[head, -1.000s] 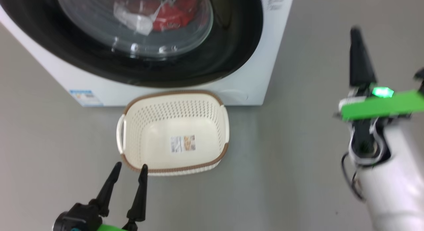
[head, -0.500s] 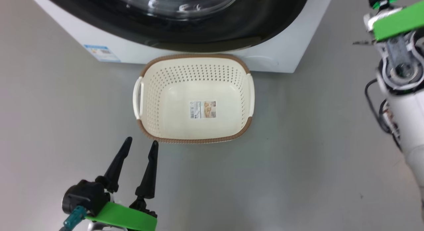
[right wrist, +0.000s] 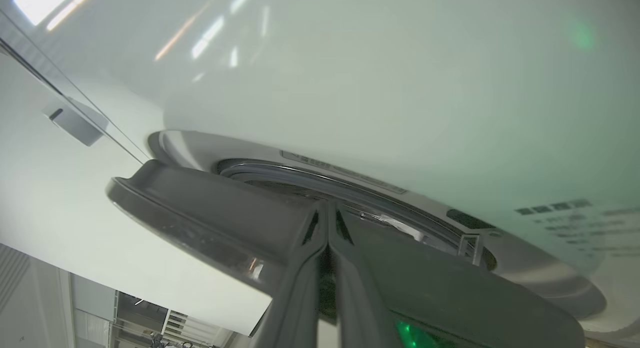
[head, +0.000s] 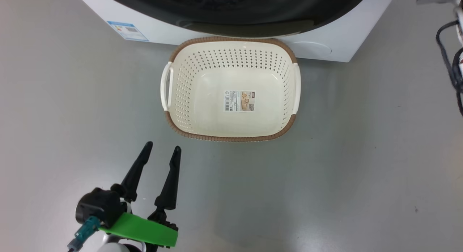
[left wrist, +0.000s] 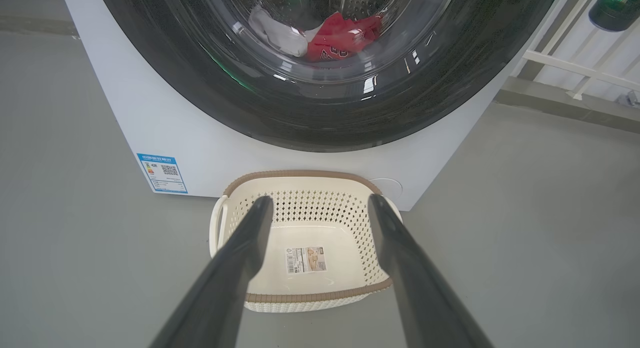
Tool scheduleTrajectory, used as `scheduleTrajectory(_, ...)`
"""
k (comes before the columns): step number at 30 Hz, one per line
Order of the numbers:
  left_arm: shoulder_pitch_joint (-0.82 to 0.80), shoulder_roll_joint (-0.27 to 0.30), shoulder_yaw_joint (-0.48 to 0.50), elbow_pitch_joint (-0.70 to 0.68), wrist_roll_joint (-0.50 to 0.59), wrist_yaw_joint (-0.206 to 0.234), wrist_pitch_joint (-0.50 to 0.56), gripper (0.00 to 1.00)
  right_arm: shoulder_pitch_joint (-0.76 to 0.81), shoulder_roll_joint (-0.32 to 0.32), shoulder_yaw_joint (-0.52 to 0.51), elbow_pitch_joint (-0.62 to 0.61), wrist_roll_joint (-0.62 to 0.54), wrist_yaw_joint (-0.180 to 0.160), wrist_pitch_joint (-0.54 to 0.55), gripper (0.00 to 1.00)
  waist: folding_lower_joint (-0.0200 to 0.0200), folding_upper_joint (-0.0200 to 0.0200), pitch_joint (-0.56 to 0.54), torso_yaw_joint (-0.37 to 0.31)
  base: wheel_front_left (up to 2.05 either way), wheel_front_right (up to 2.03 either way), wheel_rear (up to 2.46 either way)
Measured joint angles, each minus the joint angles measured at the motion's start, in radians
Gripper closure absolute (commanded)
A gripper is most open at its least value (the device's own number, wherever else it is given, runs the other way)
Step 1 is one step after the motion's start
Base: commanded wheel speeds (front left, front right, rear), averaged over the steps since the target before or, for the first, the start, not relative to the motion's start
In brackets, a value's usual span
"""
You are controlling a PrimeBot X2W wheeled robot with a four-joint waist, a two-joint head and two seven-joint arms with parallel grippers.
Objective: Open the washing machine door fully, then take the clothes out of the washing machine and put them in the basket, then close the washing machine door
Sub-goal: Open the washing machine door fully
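Head view puts your left gripper (head: 162,146) low on the left, fingers spread wide, holding nothing, pointing toward the empty basket (head: 231,138) right up against the washing machine (head: 336,46). The red clothes (left wrist: 340,38) lie inside, behind the washing machine door (left wrist: 320,128). You look to be on the door-opening step. Your right gripper (right wrist: 327,210), fingers pressed together, pokes at the door's edge; next, swing it wide open.

L gripper (head: 162,148), 2 long black tapered fingers on a green-plated wrist, sits lower left of head view, pointing up-frame, spread in a V. R gripper (right wrist: 327,208), same dark fingers, rises from bottom centre of its wrist view, tips pressed together.
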Motion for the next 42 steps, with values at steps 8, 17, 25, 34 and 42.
scheduleTrajectory(8, -0.015, -0.010, -0.007, 0.004, -0.008, 0.000, 0.000, 0.00, -0.072, -0.012, 0.001, 0.114, 0.048, 0.000, 0.108, 1.00, 0.0000, 0.0000, 0.012, 0.019, 0.00, 0.00, 0.00)
scheduleTrajectory(17, -0.015, -0.015, -0.006, 0.011, -0.008, 0.000, 0.000, 0.00, -0.058, -0.017, 0.026, 0.134, 0.053, -0.007, 0.182, 1.00, -0.0001, 0.0000, -0.014, 0.019, 0.00, 0.00, 0.00)
scheduleTrajectory(25, -0.007, -0.016, -0.005, 0.012, -0.006, 0.000, 0.000, 0.00, 0.054, -0.001, 0.033, 0.081, 0.060, -0.007, 0.205, 1.00, 0.0000, 0.0000, -0.074, 0.010, 0.00, 0.00, 0.00)
scheduleTrajectory(34, 0.031, -0.018, 0.001, 0.012, 0.003, 0.000, 0.000, 0.00, 0.169, 0.022, 0.060, 0.006, 0.060, -0.007, 0.236, 1.00, 0.0000, 0.0000, -0.137, -0.019, 0.00, 0.00, 0.00)
scheduleTrajectory(42, 0.062, -0.019, 0.007, 0.005, 0.012, 0.000, 0.000, 0.00, 0.271, 0.046, 0.072, -0.074, 0.060, -0.007, 0.260, 1.00, -0.0001, 0.0000, -0.181, -0.041, 0.00, 0.00, 0.00)
